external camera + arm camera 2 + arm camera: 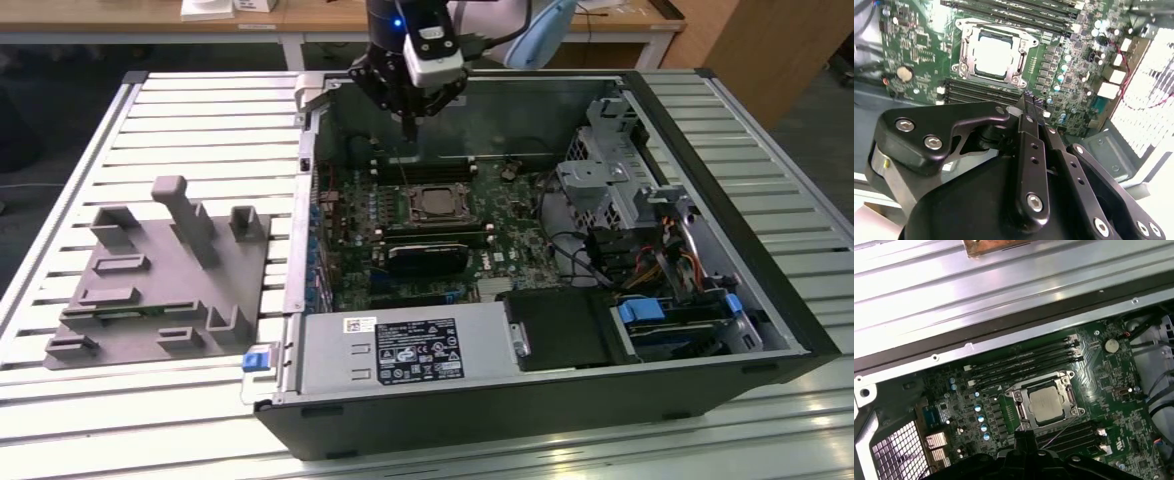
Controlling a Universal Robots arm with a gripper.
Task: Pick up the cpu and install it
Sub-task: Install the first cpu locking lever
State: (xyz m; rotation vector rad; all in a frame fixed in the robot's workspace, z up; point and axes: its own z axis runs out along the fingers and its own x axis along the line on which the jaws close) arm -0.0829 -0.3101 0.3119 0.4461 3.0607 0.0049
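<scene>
Slatted metal bench (200, 110) underfoot, wooden tables behind at the far edge. At the exterior view's left, grey fixture (160, 285) with upright posts and slots, lying flat on the slats, well apart from the arm. Just beside it, open PC case (747, 300) on its side, label-covered power supply (407, 350) at the near edge, green board (354, 240) inside. Near the board's middle, socket (435, 203) with metal frame closed down; cpu (437, 204) seated flat inside it, silver top up, seen too in both wrist views (991, 55) (1046, 405). Dark memory slots on both sides of the socket. Above the far side of the board, gripper (410, 128) hanging tip down, over the slots beyond the socket, clear of the cpu; fingers (1030, 107) pressed together to a narrow point, nothing between them. Further toward the exterior view's right, drive cage (607, 175), loose cables and blue clips (647, 312).
</scene>
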